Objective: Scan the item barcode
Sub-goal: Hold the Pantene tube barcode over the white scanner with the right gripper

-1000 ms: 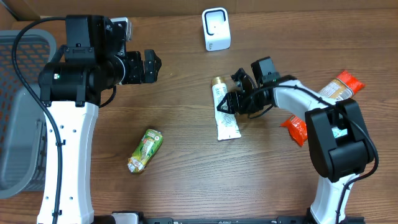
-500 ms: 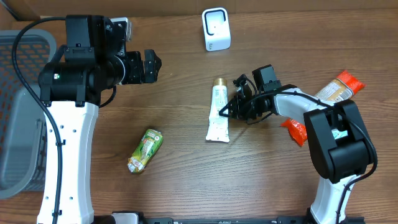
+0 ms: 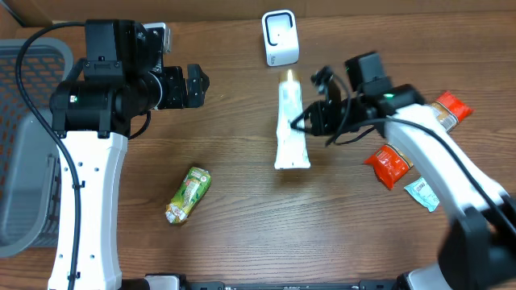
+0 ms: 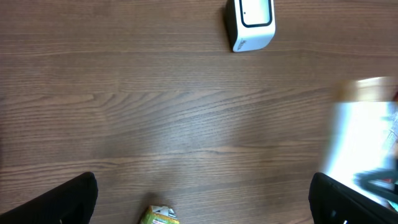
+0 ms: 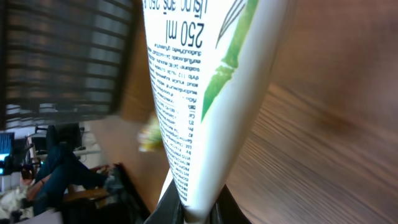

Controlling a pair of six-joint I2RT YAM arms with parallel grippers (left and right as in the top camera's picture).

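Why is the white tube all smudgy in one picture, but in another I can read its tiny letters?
Left wrist view: the tube at the right edge is a smeared pale blur, while the white device is crisp. Right wrist view: the tube is very close and sharp, print readable, the room behind streaky. Overhead view: the right arm blurs toward the bottom edge.
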